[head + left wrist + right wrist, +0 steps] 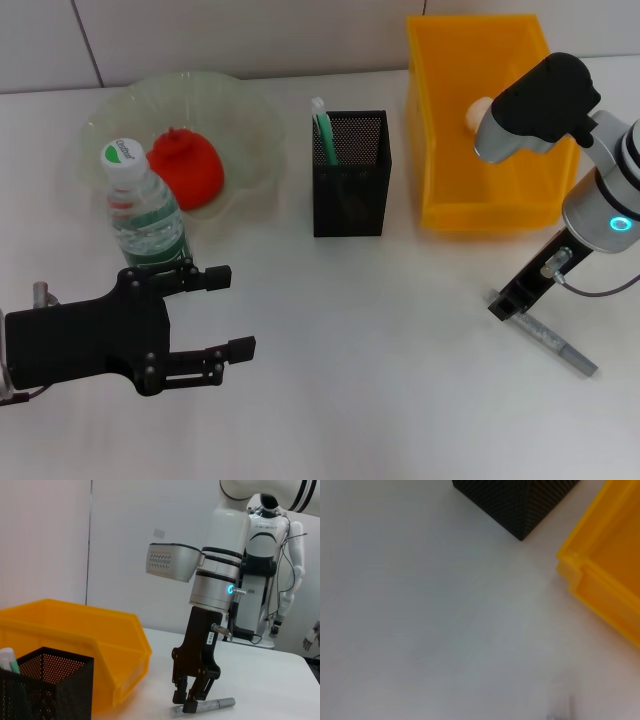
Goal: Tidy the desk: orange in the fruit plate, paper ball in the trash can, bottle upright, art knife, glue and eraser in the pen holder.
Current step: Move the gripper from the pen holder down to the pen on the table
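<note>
Head view | right tool [507,307] down, clamped on grey art knife [556,346] lying on tabletop [380,400] | left tool [232,312] apart, near upright bottle [142,212]

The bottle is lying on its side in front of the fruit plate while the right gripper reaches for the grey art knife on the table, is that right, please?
Not quite: the bottle stands upright, white cap on top, in front of the fruit plate, as the head view shows. The rest holds: the right gripper is down at the grey art knife on the table.
</note>
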{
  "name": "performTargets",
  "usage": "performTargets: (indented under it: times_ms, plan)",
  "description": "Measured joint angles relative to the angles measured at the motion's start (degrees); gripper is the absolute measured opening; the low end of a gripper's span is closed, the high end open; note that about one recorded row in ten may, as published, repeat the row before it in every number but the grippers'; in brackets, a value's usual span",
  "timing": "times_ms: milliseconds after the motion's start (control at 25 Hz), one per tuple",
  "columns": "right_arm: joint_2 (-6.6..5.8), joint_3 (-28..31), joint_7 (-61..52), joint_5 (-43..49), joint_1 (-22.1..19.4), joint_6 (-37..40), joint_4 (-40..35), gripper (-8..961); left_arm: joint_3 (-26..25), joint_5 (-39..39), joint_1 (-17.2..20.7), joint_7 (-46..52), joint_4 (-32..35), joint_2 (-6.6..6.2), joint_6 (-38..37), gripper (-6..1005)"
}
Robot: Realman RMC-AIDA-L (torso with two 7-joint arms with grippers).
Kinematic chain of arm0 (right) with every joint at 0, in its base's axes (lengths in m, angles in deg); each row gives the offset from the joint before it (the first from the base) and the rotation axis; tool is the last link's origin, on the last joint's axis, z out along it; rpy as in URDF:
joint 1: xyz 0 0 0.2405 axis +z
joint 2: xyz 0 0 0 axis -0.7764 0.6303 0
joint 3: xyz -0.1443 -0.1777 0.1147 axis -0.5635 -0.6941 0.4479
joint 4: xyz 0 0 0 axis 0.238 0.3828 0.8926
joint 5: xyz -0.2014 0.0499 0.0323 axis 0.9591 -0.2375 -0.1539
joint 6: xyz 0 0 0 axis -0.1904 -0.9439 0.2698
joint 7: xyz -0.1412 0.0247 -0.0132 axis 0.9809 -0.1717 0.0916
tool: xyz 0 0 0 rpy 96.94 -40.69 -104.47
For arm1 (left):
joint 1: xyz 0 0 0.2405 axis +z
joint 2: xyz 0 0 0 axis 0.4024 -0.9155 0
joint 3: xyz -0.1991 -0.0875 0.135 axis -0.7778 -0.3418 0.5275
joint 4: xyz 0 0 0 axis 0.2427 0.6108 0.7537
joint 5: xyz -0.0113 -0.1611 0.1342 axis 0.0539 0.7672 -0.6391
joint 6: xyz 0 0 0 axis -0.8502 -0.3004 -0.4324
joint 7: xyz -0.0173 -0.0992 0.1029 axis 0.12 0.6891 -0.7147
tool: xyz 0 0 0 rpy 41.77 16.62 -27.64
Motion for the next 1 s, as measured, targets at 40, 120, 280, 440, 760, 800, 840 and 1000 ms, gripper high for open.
performTargets:
  times_ms: [40, 120, 280, 440, 760, 800, 840, 1000]
  plan:
    - [0.0, 0.0, -0.1, 0.0, 0.0, 0.0, 0.0, 288, 0.0, 0.0, 0.0, 0.0, 0.0, 0.0, 0.0, 810]
    - [0.01, 0.0, -0.2, 0.1, 0.0, -0.1, 0.0, 285, 0.0, 0.0, 0.0, 0.0, 0.0, 0.0, 0.0, 810]
    - [0.01, -0.2, -0.4, 0.2, 0.0, -0.2, 0.4, 279, 0.2, 0.0, -0.2, 0.0, 0.0, 0.0, 0.0, 810]
    - [-0.01, -0.7, -0.5, 0.3, 0.3, -0.6, 1.4, 274, 0.2, 0.0, -0.2, 0.0, 0.0, 0.0, 0.0, 810]
    - [-0.05, -0.7, -0.8, 0.3, 0.3, -1.3, 1.6, 262, 0.1, 0.0, -0.4, 0.0, 0.0, 0.0, 0.0, 810]
    - [-0.06, -0.7, -0.8, 0.3, 0.3, -1.3, 1.6, 260, 0.1, 0.0, -0.4, -0.1, 0.0, 0.0, 0.0, 810]
    - [-0.06, -0.7, -0.8, 0.3, 0.3, -1.4, 1.6, 258, 0.0, 0.0, -0.4, -0.1, 0.0, 0.0, 0.0, 810]
    - [-0.08, -0.7, -0.8, 0.4, 0.5, -1.4, 1.3, 131, -0.1, 0.0, -0.3, -0.1, 0.0, 0.0, 0.0, 810]
